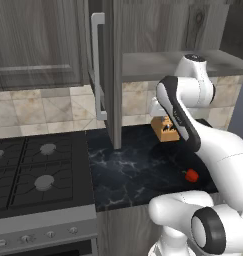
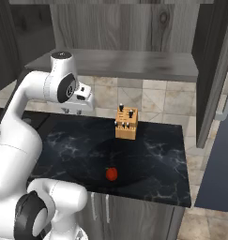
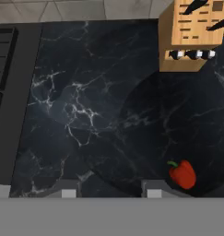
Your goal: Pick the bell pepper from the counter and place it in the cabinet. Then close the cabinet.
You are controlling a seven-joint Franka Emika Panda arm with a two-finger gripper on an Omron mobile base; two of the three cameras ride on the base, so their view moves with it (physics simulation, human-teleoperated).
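The bell pepper (image 3: 182,174) is small, glossy red with a green stem, and lies on the black marble counter (image 3: 85,106) close to its front edge. It also shows as the bell pepper (image 1: 191,175) beside my arm, and as the bell pepper (image 2: 111,174). My gripper (image 3: 108,191) hangs high above the counter, open, with nothing between its fingertips; the pepper lies off to the right of them. The cabinet stands open above the counter, with its left door (image 1: 107,75) swung out, its right door (image 2: 213,70) swung out and its grey shelf (image 2: 120,63) bare.
A tan knife block (image 2: 126,123) with black handles stands at the back of the counter, behind the pepper. The black gas stove (image 1: 38,170) adjoins the counter on the left. The open doors' silver bar handles (image 1: 98,65) jut out at arm height.
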